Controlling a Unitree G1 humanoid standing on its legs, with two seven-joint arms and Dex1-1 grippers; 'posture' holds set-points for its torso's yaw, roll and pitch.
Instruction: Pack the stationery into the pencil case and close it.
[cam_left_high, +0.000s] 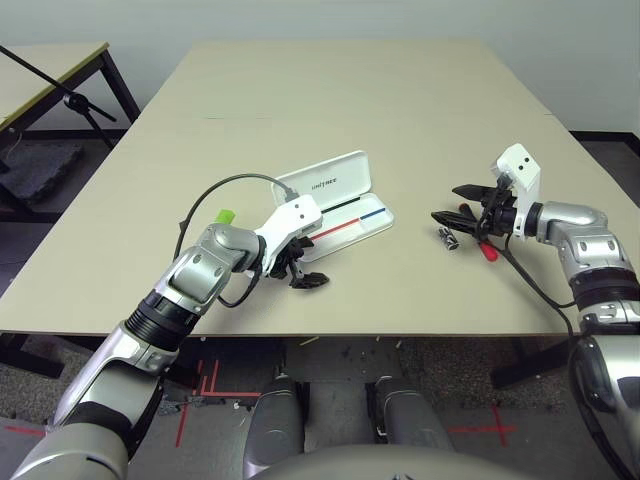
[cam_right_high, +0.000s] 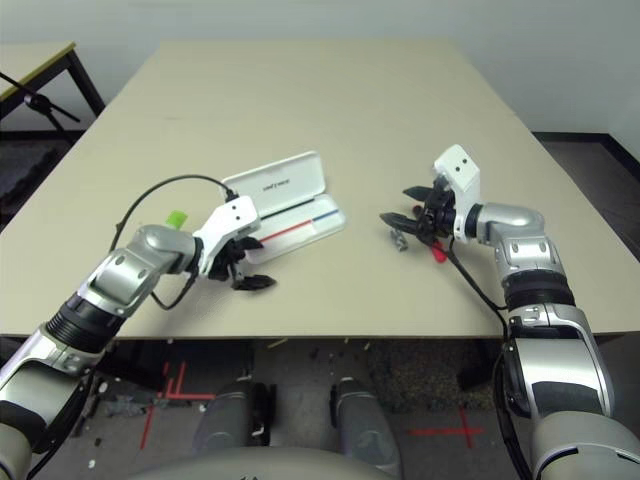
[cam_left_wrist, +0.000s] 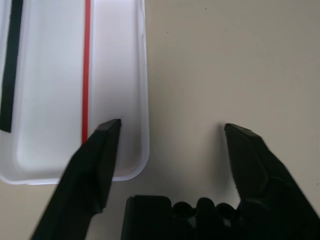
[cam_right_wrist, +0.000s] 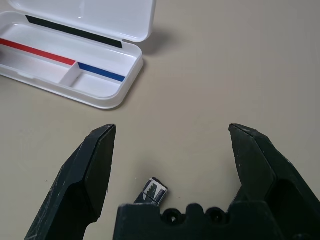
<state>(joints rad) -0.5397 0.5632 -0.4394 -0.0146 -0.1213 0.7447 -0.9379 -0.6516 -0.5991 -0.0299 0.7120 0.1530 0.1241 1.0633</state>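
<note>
The white pencil case (cam_left_high: 335, 205) lies open mid-desk (cam_left_high: 400, 110). Left gripper (cam_left_wrist: 167, 131) hovers at its near end, fingers spread, empty. Right gripper (cam_right_wrist: 172, 131) gapes empty above the silver-and-black piece (cam_right_wrist: 153, 190), red marker (cam_left_high: 487, 250) beside; green stick (cam_left_high: 226, 214) left of the case.

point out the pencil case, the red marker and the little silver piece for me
pencil case (cam_left_high: 352, 222), left eye view, open tray.
red marker (cam_left_high: 487, 251), left eye view, red barrel below the right gripper.
silver piece (cam_right_wrist: 153, 190), right wrist view, its top face.
</note>
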